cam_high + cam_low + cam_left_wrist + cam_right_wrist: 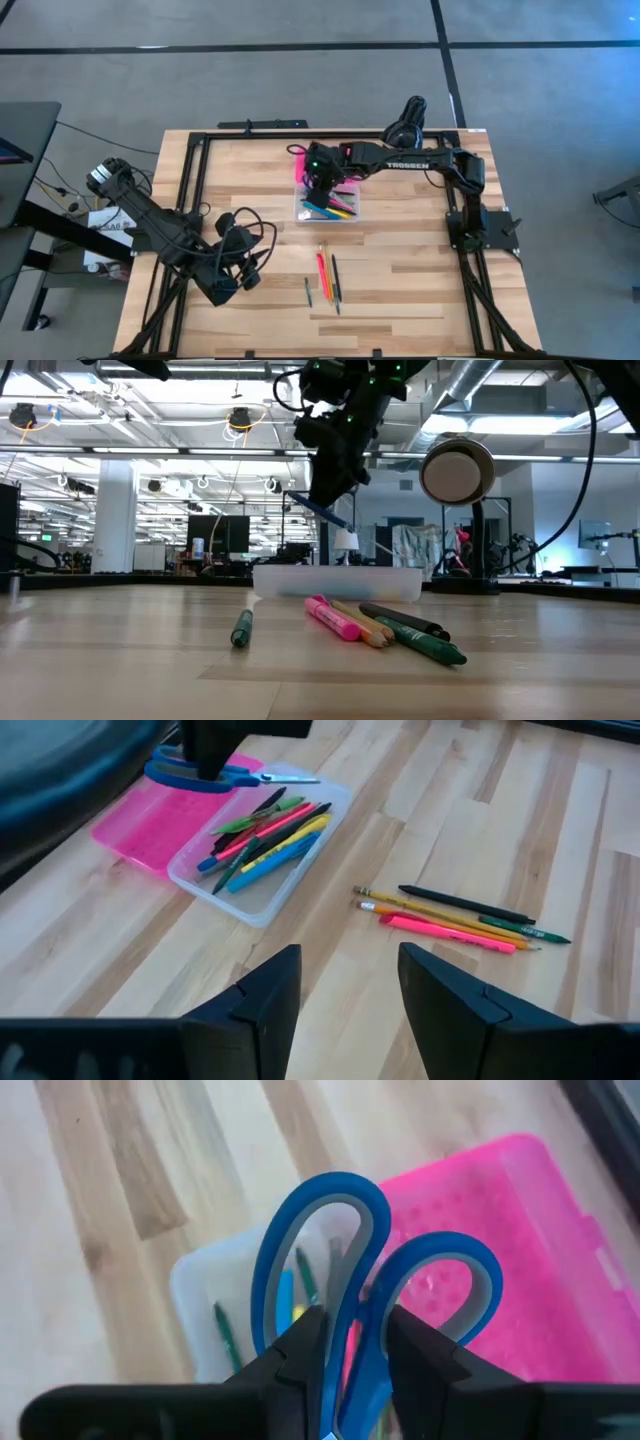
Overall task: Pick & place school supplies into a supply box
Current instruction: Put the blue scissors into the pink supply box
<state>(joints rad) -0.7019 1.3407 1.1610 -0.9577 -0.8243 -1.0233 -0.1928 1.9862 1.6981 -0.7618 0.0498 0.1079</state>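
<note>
The blue scissors (375, 1295) hang above the clear supply box (326, 210), far on the desk (400, 280). The right end effector (352, 1342) pinches them tight. Pens (328, 275) lie near. The left end effector (348, 982) waits open at the near left.
</note>
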